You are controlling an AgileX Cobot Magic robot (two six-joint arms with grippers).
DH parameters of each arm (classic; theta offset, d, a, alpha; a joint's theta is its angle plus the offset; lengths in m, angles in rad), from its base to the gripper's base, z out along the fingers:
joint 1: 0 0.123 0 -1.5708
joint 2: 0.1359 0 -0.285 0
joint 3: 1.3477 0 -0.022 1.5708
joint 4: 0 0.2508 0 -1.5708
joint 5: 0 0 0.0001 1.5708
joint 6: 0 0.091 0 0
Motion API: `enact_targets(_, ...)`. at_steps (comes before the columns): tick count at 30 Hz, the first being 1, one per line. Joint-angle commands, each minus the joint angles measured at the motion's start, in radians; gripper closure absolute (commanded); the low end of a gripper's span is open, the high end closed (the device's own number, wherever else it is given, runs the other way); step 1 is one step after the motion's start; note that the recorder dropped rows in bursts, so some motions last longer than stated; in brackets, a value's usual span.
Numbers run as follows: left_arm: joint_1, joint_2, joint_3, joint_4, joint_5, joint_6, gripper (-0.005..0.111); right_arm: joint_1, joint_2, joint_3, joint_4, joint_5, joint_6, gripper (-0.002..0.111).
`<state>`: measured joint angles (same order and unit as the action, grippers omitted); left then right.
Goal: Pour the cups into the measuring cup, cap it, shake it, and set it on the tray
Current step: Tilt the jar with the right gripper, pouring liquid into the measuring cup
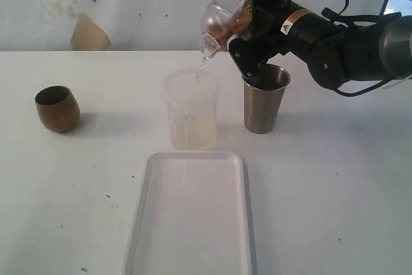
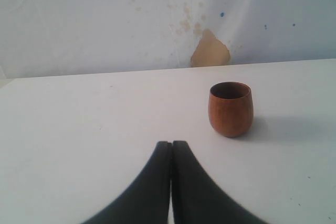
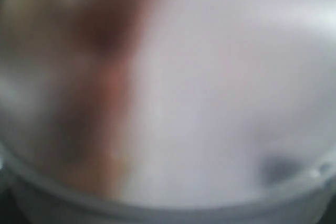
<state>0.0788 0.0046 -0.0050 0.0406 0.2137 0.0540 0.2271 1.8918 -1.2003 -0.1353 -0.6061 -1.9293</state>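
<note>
The right jaws stood wide around a translucent beaker [image 1: 217, 22], holding it tipped lip-down above the desk [image 1: 335, 178] while a thin stream fell from it into the measuring cup [image 1: 191, 111]. The left jaws were pressed shut on nothing, well above the desk and pointed toward the wooden cup [image 2: 230, 108], which stood upright well to the left of the measuring cup.

The measuring cup stood upright mid-desk, just behind the far end of the tray [image 1: 193, 223], with a little pale liquid in its bottom. The steel tumbler [image 1: 266, 98] stood near it on the right, below the right arm. The right wrist view gave only a blur of the beaker's wall.

The measuring cup looked light and thin-walled — likely to flex under a hard squeeze and slick if splashed — so a moderate hold around its middle, leaving the rim free for a cap, seemed wisest. No cap showed in any of the 3 views. Of the 2 cups, the smooth, tapered tumbler would probably sit safest gripped just under its wider rim.
</note>
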Motion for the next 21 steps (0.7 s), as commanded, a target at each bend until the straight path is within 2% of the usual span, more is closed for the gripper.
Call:
enact_targets(1, -0.001, -0.005, 0.005, -0.007, -0.011, -0.001, 0.106, 0.001, -0.017, 0.000, 0.000, -0.053, -0.015, 0.108)
enact_targets(21, -0.001, -0.005, 0.005, -0.007, -0.011, -0.001, 0.106, 0.001, -0.017, -0.006, -0.001, -0.042, -0.058, 0.108)
